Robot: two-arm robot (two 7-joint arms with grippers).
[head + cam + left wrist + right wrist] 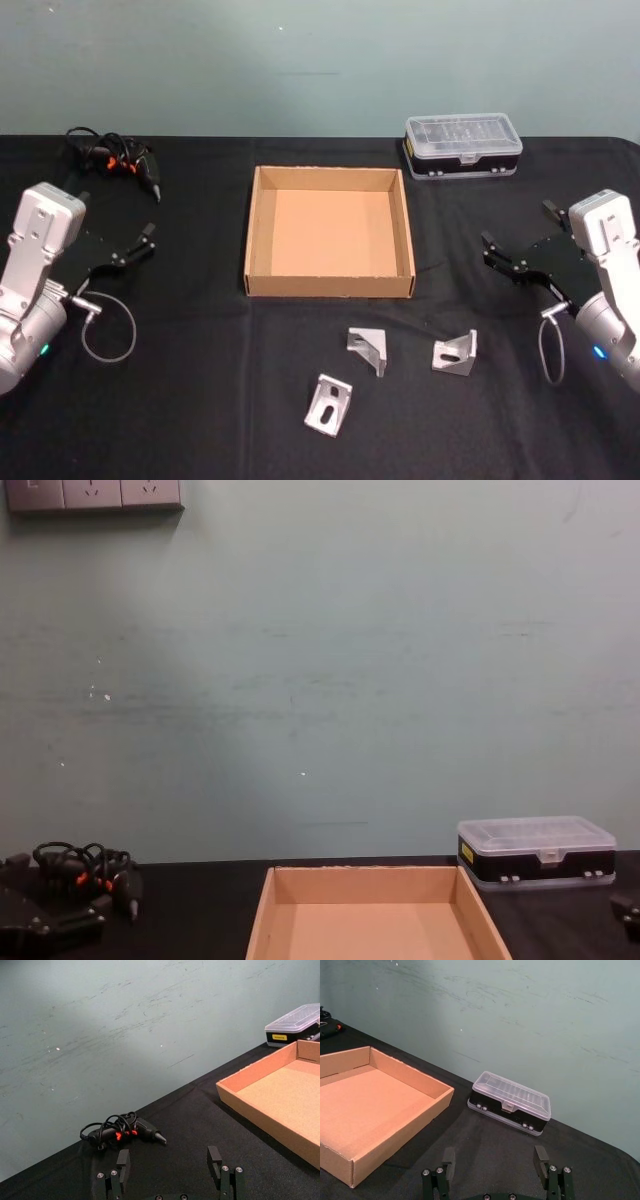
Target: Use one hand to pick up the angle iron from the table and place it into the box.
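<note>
Head view: the left black robot gripper [135,245] hovers low over the left side of the matt black tabletop [200,400], its two fingers spread wide and holding nothing. The right black robot gripper [517,224] mirrors it on the right side, fingers likewise apart and empty. Each points inward toward the middle of the table.

In the left wrist view the left gripper [169,1160] shows a broad gap between its fingers. The right wrist view shows the same gap for the right gripper [494,1157].

Behind each gripper rises a boxy silver-grey metal arm, the left arm [40,270] at the left edge and the right arm [610,280] at the right edge. A thin grey cable loop hangs beside each wrist.

Three small silver angle irons lie on the tabletop in front of the box, well apart from both grippers. The middle angle iron [368,348] is nearest the box. The right angle iron [455,353] lies beside it, and the near angle iron [328,404] sits closest to the robot.

A shallow tan cardboard box [330,283] stands at the table's centre. A small black plastic case with a clear lid [463,145] rests at the far right, and a black tool with orange marks and a coiled cord [115,160] lies at the far left. A pale teal wall [320,680] rises behind the table, with grey sockets [95,492] high on its left.
</note>
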